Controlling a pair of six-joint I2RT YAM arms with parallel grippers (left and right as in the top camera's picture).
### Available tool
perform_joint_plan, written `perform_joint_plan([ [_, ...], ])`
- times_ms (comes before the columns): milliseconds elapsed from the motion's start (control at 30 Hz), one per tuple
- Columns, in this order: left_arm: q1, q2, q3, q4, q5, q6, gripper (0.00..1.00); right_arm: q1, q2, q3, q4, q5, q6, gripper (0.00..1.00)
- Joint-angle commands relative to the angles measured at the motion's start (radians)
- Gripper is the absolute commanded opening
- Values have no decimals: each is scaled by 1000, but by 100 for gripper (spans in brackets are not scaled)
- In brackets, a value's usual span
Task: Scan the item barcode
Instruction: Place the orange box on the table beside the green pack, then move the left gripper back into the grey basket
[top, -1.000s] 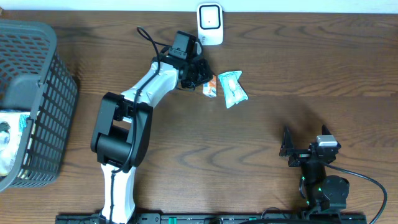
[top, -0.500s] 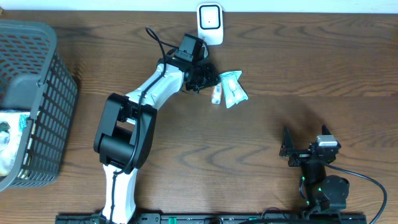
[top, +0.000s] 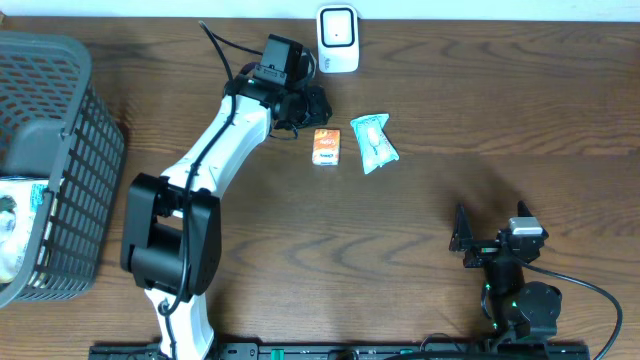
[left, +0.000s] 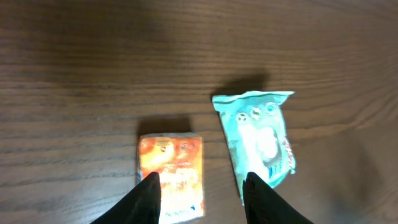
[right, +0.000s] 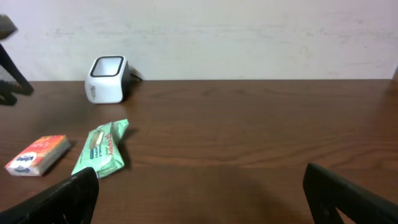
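The orange packet (top: 324, 146) lies flat on the table, orange face up, just left of a teal packet (top: 373, 143). My left gripper (top: 312, 108) hovers up and to the left of it, apart from it and open with nothing between its fingers. In the left wrist view the orange packet (left: 171, 175) and the teal packet (left: 258, 142) lie below the open left gripper (left: 202, 194). The white scanner (top: 338, 38) stands at the table's far edge. My right gripper (top: 462, 240) rests open near the front right; in its wrist view the right gripper (right: 199, 199) holds nothing.
A grey plastic basket (top: 70, 150) with several packaged items in it stands at the left edge. The left arm (top: 210, 160) stretches diagonally from the front left to the scanner area. A cable trails from the right arm's base.
The left gripper has opened and let go of the orange packet, which now lies on the table. The arm has swung back and left, away from both packets. The right arm stayed still.
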Motion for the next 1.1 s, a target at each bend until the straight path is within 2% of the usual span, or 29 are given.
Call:
perform_joint_plan([
  [0,-2,5,16,-32,-50,28,42,-6,-2,-2,-4,0,7,99],
  [200,-2,15,15,-114,-164,28,41,-6,-2,-2,-4,0,7,99],
  [433,-16,87,-18,-128,-166,27,41,-6,-2,-2,-4,0,7,99],
  [567,-33,132,-18,-107,-141,24,41,-6,-2,-2,-4,0,7,99],
  [733,-59,164,-18,-39,-30,23,41,-6,-2,-2,-4,0,7,99],
  [1067,-130,175,-18,12,-30,-22,41,-6,-2,-2,-4,0,7,99],
])
